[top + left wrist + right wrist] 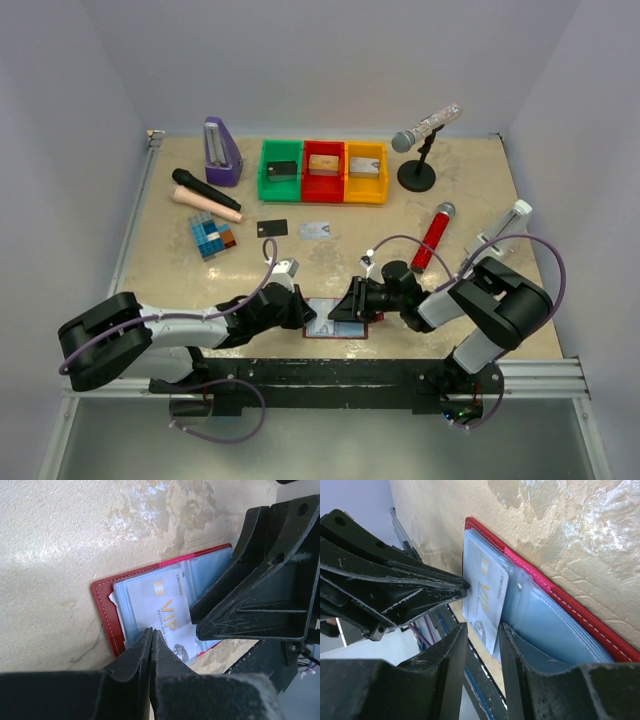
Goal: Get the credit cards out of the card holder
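Dark-red leather-like folding card holder [102,605] lies open on the beige mottled table [470,215], near edge, between both arms. Silvery-grey "VIP" credit card [160,605] rests on its pale-blue clear pockets. Left gripper [151,631]: jaws pressed together, tips at that card's edge (actual pinch not discernible). Right gripper [481,627]: jaws apart, one finger on the pockets. Flat black card [272,228] and second silvery card [315,230] lie side by side farther out.

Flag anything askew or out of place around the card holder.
One silver card juts partway out of the card holder, its edge touched by the left end effector. Nothing else looks odd.
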### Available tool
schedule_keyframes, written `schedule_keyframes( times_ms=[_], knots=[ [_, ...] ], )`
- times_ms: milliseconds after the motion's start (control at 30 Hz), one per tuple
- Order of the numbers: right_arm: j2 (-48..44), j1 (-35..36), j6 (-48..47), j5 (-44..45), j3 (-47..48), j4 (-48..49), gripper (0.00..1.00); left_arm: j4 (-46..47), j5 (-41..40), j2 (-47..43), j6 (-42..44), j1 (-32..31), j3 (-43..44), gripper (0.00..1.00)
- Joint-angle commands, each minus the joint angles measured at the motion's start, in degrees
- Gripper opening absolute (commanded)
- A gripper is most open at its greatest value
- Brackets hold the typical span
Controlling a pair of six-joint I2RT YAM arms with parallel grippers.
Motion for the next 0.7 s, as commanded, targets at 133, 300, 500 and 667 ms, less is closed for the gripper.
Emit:
schedule_keyframes(
  times_ms=[133, 300, 500, 667],
  knots=[
    [1.11, -0.48, 1.96, -1.77, -1.4, 10.0, 0.37, -0.58, -1.85, -3.7, -0.57, -0.08, -1.77, 0.08],
    [1.73, -0.48, 2.4, -2.3, -1.23, 11.76, 0.37, -4.54, -3.08, -7.49, 0.31, -0.08, -1.06, 0.14],
    [3.48, -0.48, 3.1, -3.09, -0.79, 13.69, 0.37, -5.16, -3.0, -7.14, 0.66, -0.08, -1.15, 0.15],
    [5.06, -0.57, 4.24, -3.97, -0.7, 16.33, 0.37, -4.19, -2.73, -5.47, 0.14, -0.08, -1.85, 0.11]
  ],
)
